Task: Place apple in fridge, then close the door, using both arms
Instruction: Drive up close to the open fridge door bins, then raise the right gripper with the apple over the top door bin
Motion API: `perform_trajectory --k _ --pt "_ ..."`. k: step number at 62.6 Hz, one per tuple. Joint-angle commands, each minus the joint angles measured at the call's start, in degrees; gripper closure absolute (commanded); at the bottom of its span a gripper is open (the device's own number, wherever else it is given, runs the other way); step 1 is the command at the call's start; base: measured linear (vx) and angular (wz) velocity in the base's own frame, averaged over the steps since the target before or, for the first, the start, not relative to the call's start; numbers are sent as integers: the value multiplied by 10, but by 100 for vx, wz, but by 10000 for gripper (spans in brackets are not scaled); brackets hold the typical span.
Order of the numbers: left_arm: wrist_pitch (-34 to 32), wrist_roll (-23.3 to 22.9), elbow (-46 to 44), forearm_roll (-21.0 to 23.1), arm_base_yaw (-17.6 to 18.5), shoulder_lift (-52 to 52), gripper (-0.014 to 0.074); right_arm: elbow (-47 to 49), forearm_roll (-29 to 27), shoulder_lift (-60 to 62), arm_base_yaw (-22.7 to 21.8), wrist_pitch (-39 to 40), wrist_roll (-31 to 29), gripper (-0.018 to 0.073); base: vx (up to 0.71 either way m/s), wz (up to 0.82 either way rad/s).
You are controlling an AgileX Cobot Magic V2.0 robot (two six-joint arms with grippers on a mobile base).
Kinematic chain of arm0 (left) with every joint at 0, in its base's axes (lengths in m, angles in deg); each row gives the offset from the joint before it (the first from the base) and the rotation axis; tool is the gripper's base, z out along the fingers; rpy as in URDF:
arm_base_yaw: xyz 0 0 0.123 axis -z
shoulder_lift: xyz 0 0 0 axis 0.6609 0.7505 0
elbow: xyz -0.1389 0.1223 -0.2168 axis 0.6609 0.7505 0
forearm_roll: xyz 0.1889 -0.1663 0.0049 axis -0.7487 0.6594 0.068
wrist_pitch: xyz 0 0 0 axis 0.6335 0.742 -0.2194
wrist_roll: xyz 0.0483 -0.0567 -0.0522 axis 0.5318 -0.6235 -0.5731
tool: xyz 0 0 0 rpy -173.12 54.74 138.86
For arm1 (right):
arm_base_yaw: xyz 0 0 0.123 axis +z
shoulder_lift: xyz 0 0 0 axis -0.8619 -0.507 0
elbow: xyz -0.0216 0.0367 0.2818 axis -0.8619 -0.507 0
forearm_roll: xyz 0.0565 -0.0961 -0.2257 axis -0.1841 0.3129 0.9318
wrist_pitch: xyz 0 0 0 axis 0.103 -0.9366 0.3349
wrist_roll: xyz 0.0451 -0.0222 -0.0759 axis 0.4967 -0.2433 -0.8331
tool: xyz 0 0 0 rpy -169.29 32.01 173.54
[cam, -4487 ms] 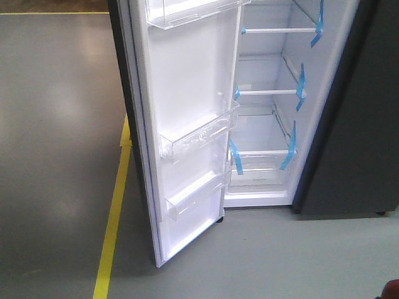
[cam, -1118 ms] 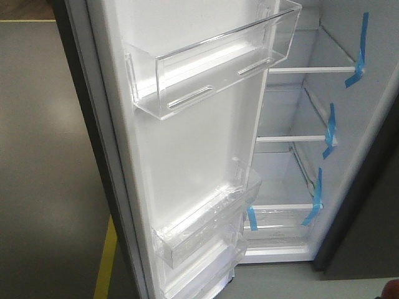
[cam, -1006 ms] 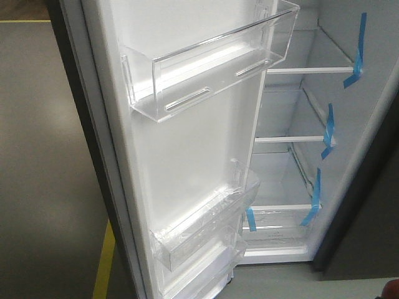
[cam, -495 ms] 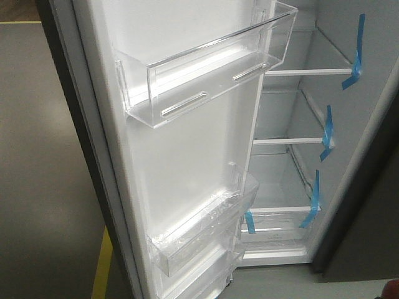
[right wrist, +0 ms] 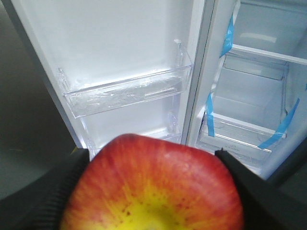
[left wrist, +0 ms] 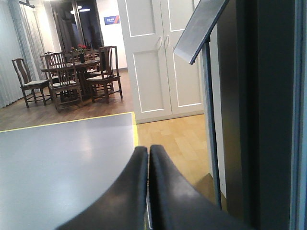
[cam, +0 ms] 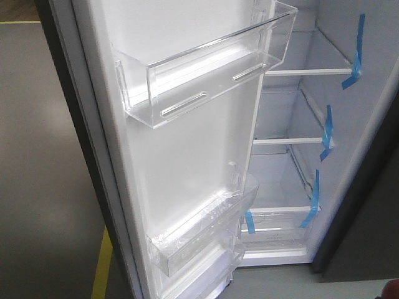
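Grey floor (cam: 37, 156) left; fridge (cam: 280, 168) open, nearer than before, insertion likely next. Right gripper (right wrist: 152, 172) clamps apple (right wrist: 153, 196); left gripper (left wrist: 148, 158) closed, empty.

apple (right wrist: 153, 191): underside cut off by bottom edge | door (cam: 187, 162): top and foot out of frame

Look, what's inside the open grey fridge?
White-lined dark grey fridge: bare glass shelves, blue tape strips, no food showing. The white-backed door hides its left side.
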State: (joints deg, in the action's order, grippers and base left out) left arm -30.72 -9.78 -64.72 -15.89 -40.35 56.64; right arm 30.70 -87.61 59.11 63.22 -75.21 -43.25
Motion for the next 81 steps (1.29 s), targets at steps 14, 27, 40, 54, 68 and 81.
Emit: perform_trajectory --k 14,27,40,54,68,81 --pt "-43 -2 12 3 1 -9 603 19 -32 -11 -2 84 -2 204 0 0" --pt "-43 -2 12 3 1 -9 603 105 -35 -101 -2 89 -7 204 0 0" --pt "-43 -2 12 3 1 -9 603 219 -105 -239 -2 78 -67 204 0 0" --pt "-43 -2 12 3 1 -9 603 350 -209 -369 -2 77 -161 204 0 0" --pt "-43 -2 12 3 1 -9 603 487 -284 -492 -2 69 -194 204 0 0" --pt "-43 -2 12 3 1 -9 603 612 -346 -594 -2 59 -216 204 0 0"
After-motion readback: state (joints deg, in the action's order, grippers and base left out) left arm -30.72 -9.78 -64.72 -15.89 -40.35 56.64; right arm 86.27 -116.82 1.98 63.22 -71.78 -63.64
